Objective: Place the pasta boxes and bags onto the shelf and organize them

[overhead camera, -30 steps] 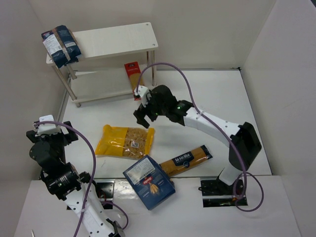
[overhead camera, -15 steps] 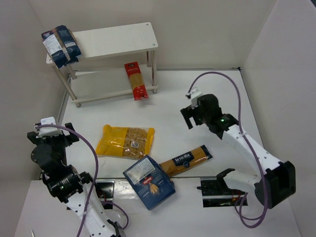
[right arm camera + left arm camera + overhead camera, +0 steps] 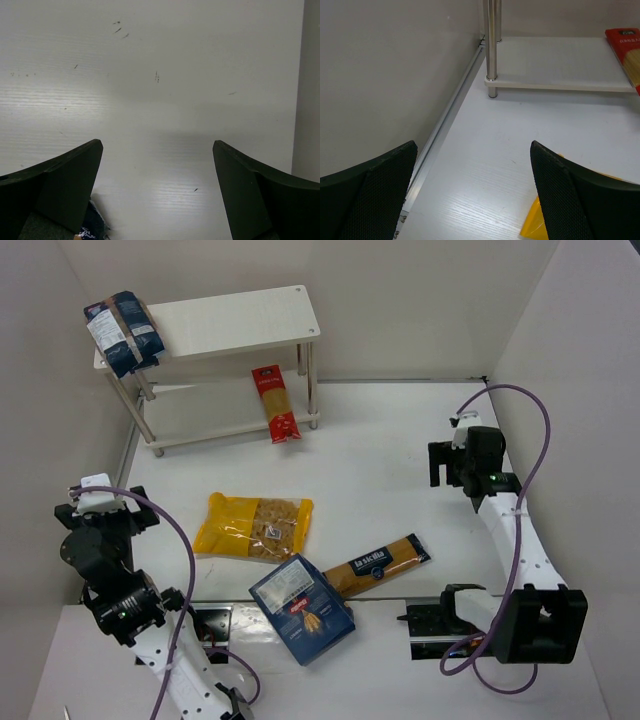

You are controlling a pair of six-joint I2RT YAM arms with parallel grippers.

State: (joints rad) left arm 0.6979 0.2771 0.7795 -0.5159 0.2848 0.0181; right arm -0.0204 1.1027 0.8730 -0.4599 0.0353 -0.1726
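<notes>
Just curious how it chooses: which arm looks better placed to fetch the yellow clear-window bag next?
Probably the left. The open left gripper faces the yellow clear-window bag, whose corner shows beside its finger; the open right gripper hangs over bare white table far to the right.

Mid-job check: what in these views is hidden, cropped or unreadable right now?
- Top view: print on the two dark-blue bags is too small to read.
- Left wrist: red spaghetti pack cut by the right edge; yellow bag mostly behind the left pincer.
- Right wrist: a dark-blue scrap beside the right pincer, unidentifiable.
</notes>
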